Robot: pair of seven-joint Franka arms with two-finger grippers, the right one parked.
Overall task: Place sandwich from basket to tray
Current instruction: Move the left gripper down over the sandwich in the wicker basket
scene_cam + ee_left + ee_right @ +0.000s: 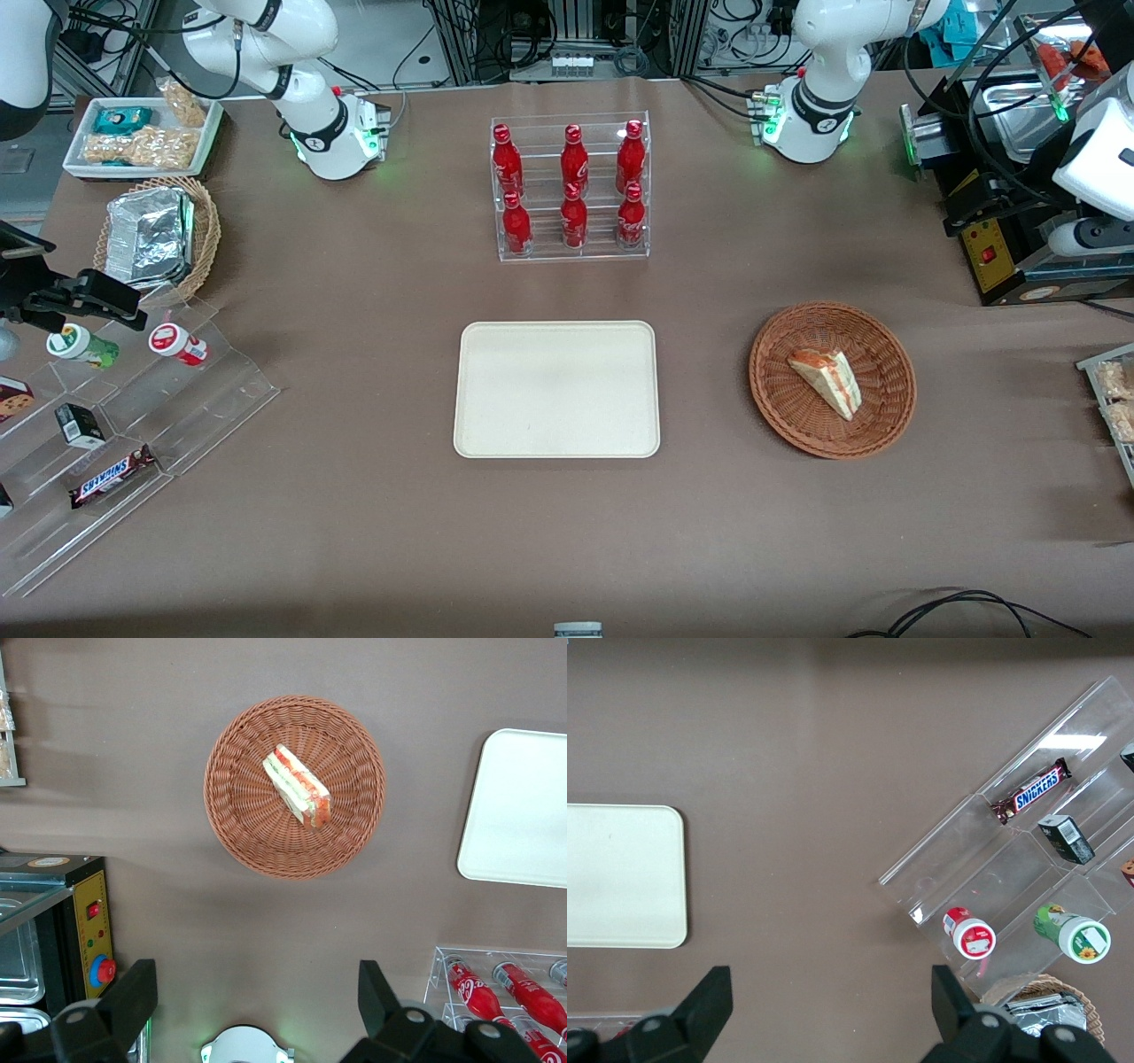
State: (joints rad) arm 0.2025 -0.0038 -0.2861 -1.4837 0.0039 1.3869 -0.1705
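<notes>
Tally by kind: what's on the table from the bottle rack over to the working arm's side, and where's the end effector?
Bottles: 6
Tray: 1
Basket: 1
Sandwich: 1
Total: 9
End effector: open, high above the table, clear of the basket.

We note glossy white rounded arm casings with black joint bands, green lights glowing at the round white base (808,124). The left arm's gripper (257,1005) has two matte black wedge-shaped fingers (133,997), spread wide apart, with round silver screws
</notes>
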